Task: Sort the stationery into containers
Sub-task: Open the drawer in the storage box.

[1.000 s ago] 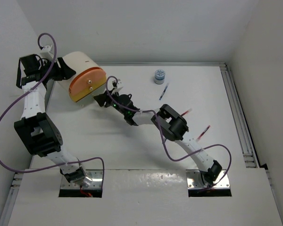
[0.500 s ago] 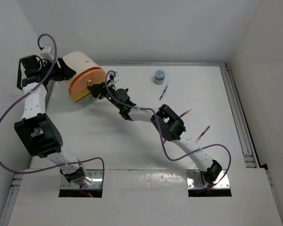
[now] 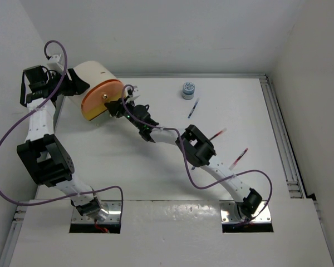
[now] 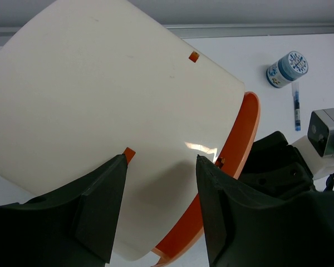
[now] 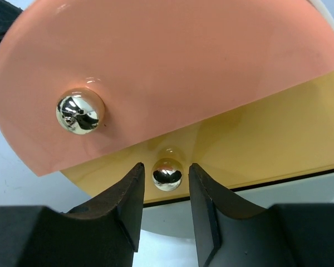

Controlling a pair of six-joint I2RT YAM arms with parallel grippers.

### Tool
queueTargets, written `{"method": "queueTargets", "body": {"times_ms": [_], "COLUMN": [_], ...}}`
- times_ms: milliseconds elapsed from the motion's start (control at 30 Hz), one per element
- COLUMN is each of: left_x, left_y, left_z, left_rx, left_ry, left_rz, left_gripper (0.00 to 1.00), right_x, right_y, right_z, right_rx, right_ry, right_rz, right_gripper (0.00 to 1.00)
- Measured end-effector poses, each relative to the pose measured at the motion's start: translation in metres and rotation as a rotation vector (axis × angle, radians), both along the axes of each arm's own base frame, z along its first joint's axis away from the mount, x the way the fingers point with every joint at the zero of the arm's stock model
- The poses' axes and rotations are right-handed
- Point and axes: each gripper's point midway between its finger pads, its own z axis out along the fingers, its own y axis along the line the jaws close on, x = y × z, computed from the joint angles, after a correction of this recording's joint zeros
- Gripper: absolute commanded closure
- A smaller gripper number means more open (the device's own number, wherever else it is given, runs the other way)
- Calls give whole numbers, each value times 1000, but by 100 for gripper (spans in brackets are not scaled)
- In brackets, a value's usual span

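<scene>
Straddling a knob (image 5: 167, 173), right jaws close-up, red pens (image 3: 219, 133) only overhead

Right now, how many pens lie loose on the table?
3: a blue pen by the small tub; a red pen beside the right arm's elbow; another red pen nearer its base. Others may hide under that arm or in the bucket.

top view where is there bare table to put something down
Free: the near-left table between left arm and right arm, and the far right corner past the tub. Crowded: the bucket mouth, and the pens right of centre.
</scene>
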Motion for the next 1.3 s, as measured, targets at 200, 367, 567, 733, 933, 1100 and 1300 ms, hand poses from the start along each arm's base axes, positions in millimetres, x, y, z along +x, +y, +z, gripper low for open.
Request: {"method": "queueTargets", "body": {"times_ms": [200,367,567,733,933,1100,1300], "left_x": [0,1,1,1,1,1,0], "left_y": [0,1,1,1,1,1,-1], "left_z": [0,1,1,0,0,0,0], "left_rx": [0,4,5,5,6,6,0], "left_ry": [-1,-5,-5,-5,-8,-7,-4], "left_rz": [0,2,4,4,3,3,-5], "left_gripper": [41,41,41,41,41,41,41], "right_x": [3,6,7,7,7,5,-1], "right_y": [3,4,7,8,7,2,-7], "right_z": [-8,-13,-15,-15,-16,-16,-15], "right_rx": [-7,-6,-3,-1,9,21,6], "right_ry": [3,3,4,6,13,8,8], "right_rz": [-3,-11,-17,-22,-39,-56,-65], "right_gripper": [64,67,70,77,93,100,100]}}
